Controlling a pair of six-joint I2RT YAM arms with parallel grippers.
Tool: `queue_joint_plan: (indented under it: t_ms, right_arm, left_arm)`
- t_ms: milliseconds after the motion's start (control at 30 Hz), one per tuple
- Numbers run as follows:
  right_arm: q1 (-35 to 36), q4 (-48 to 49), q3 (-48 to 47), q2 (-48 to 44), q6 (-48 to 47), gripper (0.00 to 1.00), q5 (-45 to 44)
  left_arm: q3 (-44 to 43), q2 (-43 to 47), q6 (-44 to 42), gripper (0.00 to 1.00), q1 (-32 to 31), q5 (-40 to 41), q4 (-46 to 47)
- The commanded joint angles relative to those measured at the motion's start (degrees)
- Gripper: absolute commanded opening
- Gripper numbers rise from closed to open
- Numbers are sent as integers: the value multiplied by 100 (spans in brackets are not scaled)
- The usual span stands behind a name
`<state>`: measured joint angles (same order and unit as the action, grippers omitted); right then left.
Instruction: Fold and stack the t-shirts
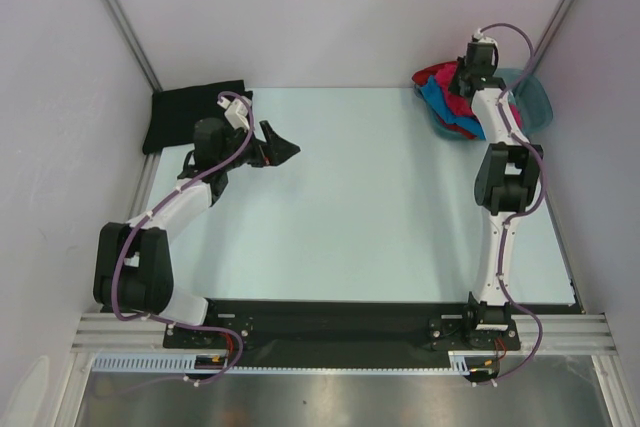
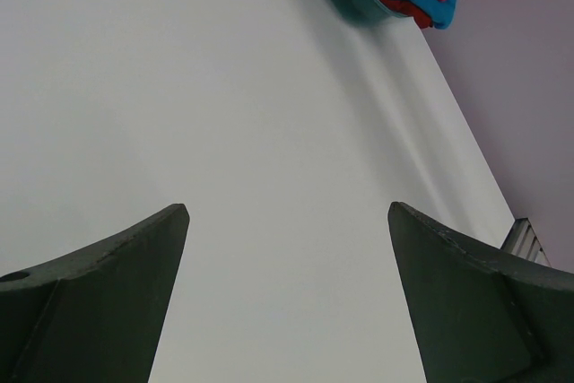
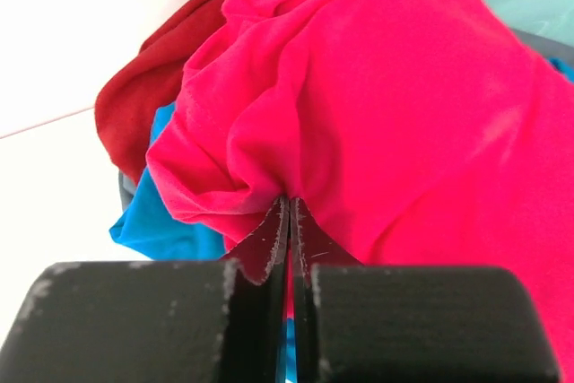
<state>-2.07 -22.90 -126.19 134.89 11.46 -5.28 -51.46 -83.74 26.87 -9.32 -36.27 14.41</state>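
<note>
Where the table (image 1: pixel 380 207) meets the far left corner, the black shirt (image 1: pixel 195 117) lies as a flat dark rectangle, its left edge against the wall. Just to its right, the left pincer (image 1: pixel 280 142) hovers over bare table with its two fingers spread wide. The left wrist view shows the same pincer (image 2: pixel 287 213) with nothing between its fingers, only the pale surface below.

Across the wide middle of the table nothing touches either arm. At the far right corner sits the teal basin (image 1: pixel 535 102), and three shirts are heaped in and over its near-left rim. The blue shirt (image 1: pixel 437 99) spills toward the table, with the red shirt (image 1: pixel 462 127) showing beneath it. The pink shirt (image 1: pixel 432 74) lies on top of the heap. The right pincer (image 1: pixel 465 77) reaches down onto that heap.

Seen from the right wrist, the right pincer (image 3: pixel 289 208) is pressed together on a bunched fold of the pink shirt (image 3: pixel 404 105). The cloth gathers in creases at the fingertips. To its left the blue shirt (image 3: pixel 157 221) and the red shirt (image 3: pixel 143 87) show beneath the pink one.
</note>
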Motion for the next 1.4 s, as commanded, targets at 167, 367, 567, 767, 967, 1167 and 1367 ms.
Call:
queue_joint_plan:
  t_ms: [167, 367, 567, 767, 967, 1167, 1367]
  right_arm:
    - [-13, 469, 428, -533, -4, 0, 387]
    - [83, 523, 920, -1769, -258, 0, 660]
    - [373, 453, 1421, -3141, -592, 0, 651]
    - [584, 260, 1633, -3864, -716, 0, 616]
    - [795, 23, 1651, -4278, -777, 0, 668]
    - [1471, -241, 1878, -4954, -997, 0, 730]
    - [2499, -365, 2554, -5797, -1015, 0, 625]
  left_arm:
    - [-224, -37, -7, 100, -26, -135, 211]
    - [-180, 33, 63, 100, -35, 225, 53]
    - [12, 227, 256, 100, -52, 313, 174]
    - [180, 552, 319, 100, -61, 305, 167]
    - [373, 947, 336, 100, -70, 410, 202]
    - [549, 1105, 494, 100, -79, 498, 343]
    - [804, 1413, 494, 100, -79, 577, 317]
